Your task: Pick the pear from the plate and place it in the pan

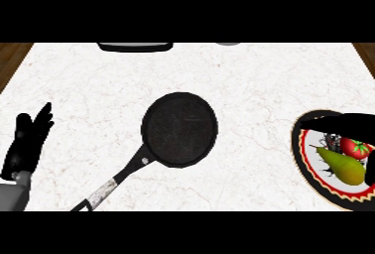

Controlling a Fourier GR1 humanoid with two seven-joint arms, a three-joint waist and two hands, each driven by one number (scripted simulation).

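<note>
The robot's left hand (26, 144) rests open, fingers straight and pointing upward, on its grey forearm (11, 196). The right hand (351, 124) reaches sideways as a dark shape; its fingers cannot be made out.

So the pan (180, 130) sits about mid-table (88, 79), with its handle (117, 181) running toward the near-left. Way off at the right edge there's the plate (311, 171), well apart from the pan. On the plate, the pear (343, 166) lies just in front of a tomato (355, 147), the two touching or nearly so. The right robot hand (344, 123) reaches over the plate's far side. The left robot hand (28, 141) rests at the left edge.
</note>
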